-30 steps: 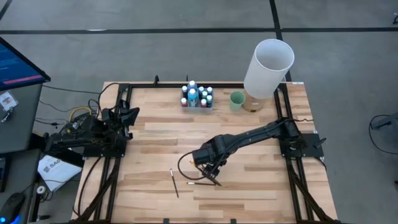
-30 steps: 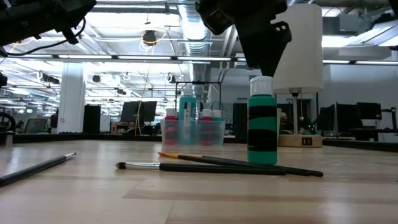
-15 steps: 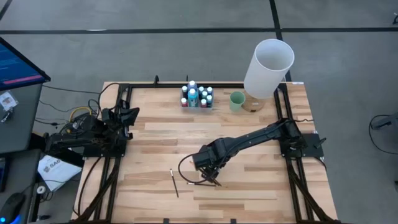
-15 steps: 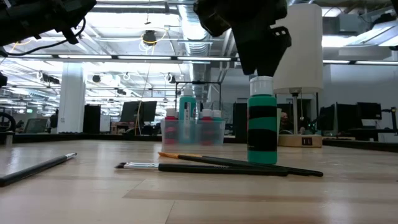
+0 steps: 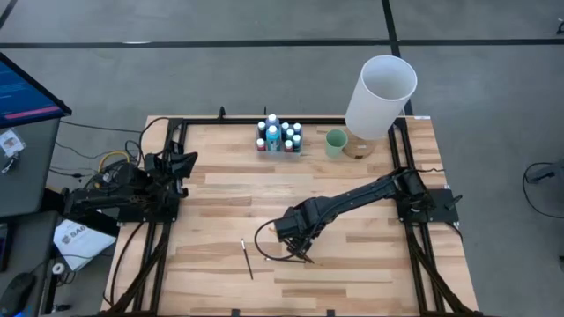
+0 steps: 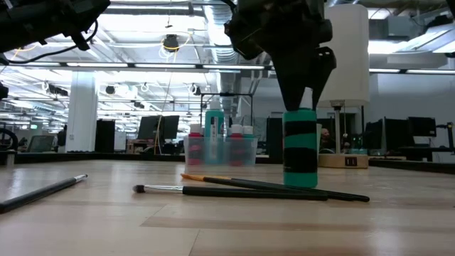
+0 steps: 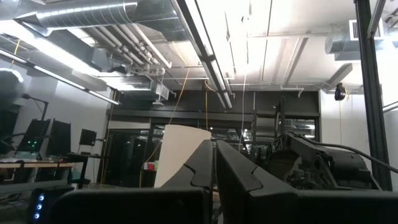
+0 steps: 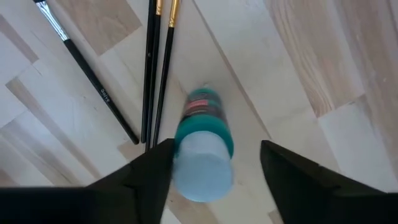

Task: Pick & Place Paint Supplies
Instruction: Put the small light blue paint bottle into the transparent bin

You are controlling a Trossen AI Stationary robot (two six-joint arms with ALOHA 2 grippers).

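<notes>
A teal paint bottle with a pale cap stands upright on the wooden table. My right gripper points down over it, open, one finger on each side of the cap. In the high view the gripper hides the bottle. Four thin brushes lie flat beside the bottle, and another brush lies farther toward the table's left. My left gripper is shut, parked at the table's left edge and tilted upward. My right gripper comes at the teal bottle's cap from above. One finger stands right against the cap's side and the other is clear of it. I cannot tell whether the near finger touches the cap.
A clear tray of several small paint bottles stands at the table's far edge, with a pale green cup and a tall white cylinder to its right. Bare wood lies between the tray and my right gripper.
My right gripper has come down over the teal bottle. Its fingers, which were above the cap, now reach down around it and hide part of it in the low view. The bottle and the brushes have stayed where they were.
</notes>
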